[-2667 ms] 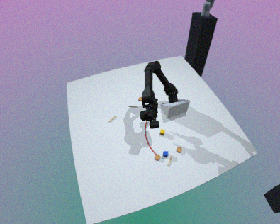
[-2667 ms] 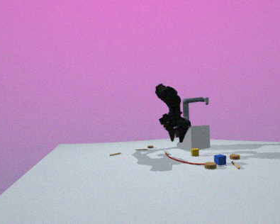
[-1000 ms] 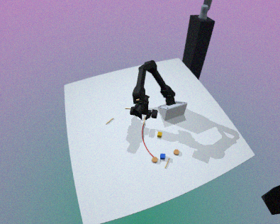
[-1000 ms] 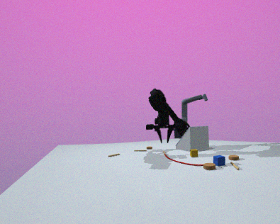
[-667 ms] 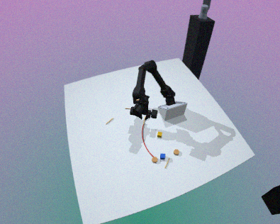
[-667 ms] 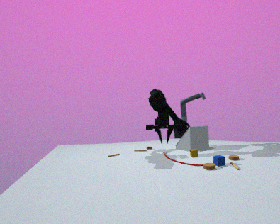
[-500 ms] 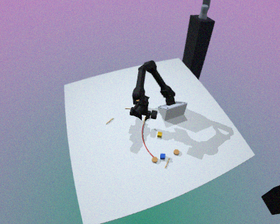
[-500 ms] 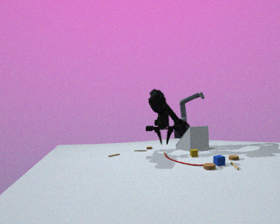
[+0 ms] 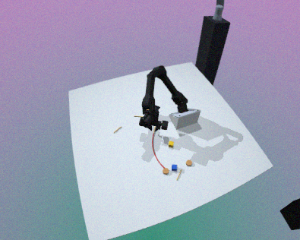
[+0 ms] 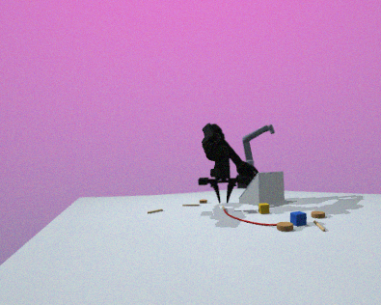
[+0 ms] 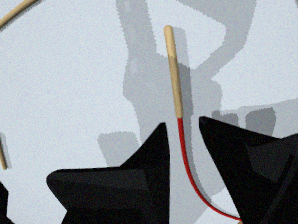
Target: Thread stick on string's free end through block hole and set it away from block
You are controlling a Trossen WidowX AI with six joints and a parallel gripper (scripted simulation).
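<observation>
The thin wooden stick lies flat on the table, and the red string runs from its near end. The string curves to a round wooden button. My gripper is low over the table and partly closed. Its fingers stand on either side of the stick's string end, with a gap on both sides. The grey block stands behind the gripper. My arm stands on it.
A yellow cube, a blue cube and a second button lie near the string. Loose sticks lie about. A black pillar stands at the far table corner.
</observation>
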